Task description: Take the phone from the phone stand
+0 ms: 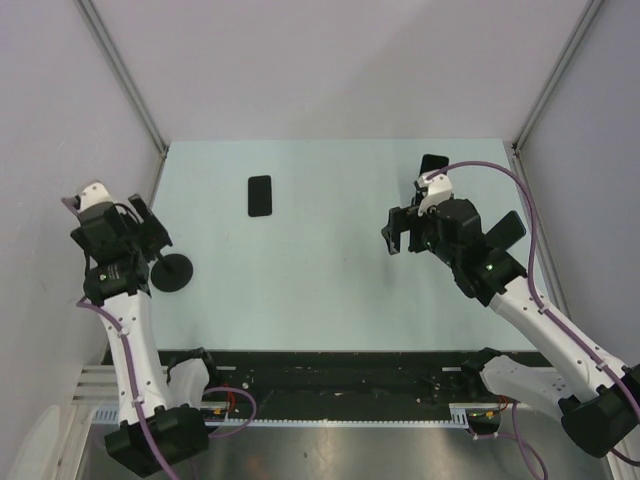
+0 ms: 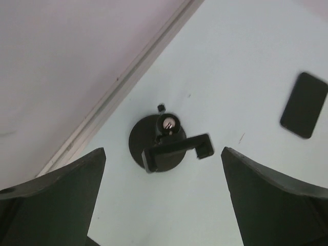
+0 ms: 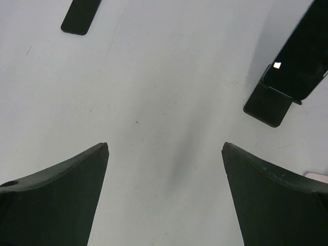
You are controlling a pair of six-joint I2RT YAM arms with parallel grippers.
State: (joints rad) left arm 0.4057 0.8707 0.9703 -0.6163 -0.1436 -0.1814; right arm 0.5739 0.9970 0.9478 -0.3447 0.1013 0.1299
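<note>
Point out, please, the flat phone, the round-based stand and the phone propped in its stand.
flat phone (image 1: 260, 195), top external view, centre of its face
round-based stand (image 2: 139, 136), left wrist view, left side of disc
propped phone (image 3: 302, 56), right wrist view, middle of screen

A robotics lab test cell: plain white panels (image 1: 330, 60) in metal framing (image 1: 122, 70) enclose a pale table (image 1: 330, 290), and the left arm (image 1: 128, 330) and right arm (image 1: 550, 325) are bolted along a black rail (image 1: 330, 385).
</note>
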